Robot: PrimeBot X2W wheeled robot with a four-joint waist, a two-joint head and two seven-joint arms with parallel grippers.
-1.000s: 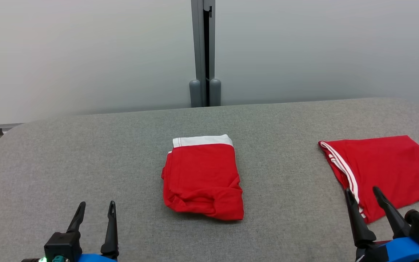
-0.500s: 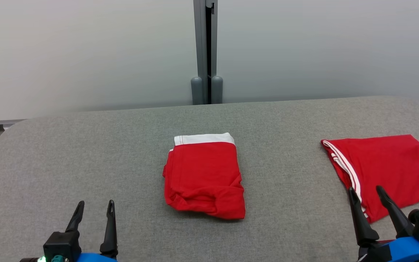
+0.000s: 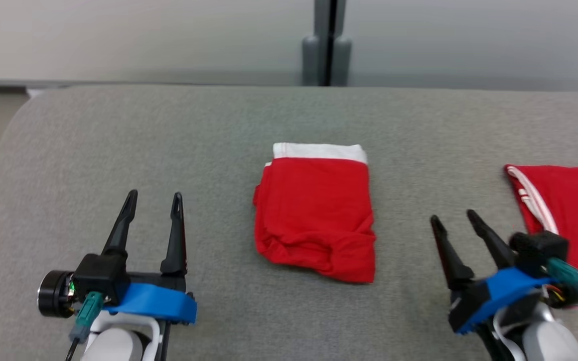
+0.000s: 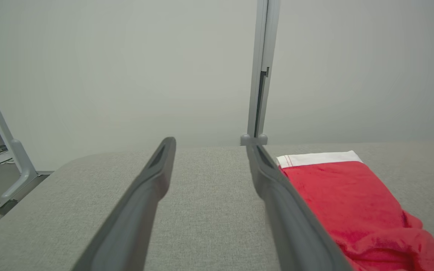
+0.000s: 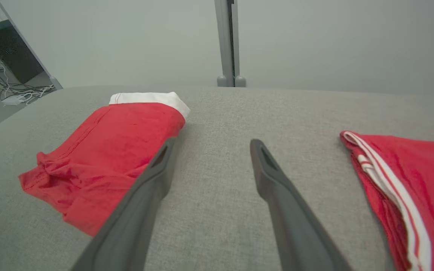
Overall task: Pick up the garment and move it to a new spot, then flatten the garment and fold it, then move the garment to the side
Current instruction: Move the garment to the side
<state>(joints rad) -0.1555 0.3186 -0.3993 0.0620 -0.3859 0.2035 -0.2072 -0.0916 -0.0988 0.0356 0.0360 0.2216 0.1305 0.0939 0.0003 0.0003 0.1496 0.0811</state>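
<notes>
Head view: a soft red garment point(image 3: 314, 215) with a white band lies folded square on the fuzzy grey tabletop point(image 3: 118, 140). It sits between the left pincer point(image 3: 154, 194) and the right pincer point(image 3: 452, 216). Both are spread wide and hold nothing.

Left wrist view: the garment lies just right of the long dark fingers point(image 4: 281, 195).

Right wrist view: it lies on their left, and a red striped cloth point(image 5: 409, 180) on their right.
</notes>
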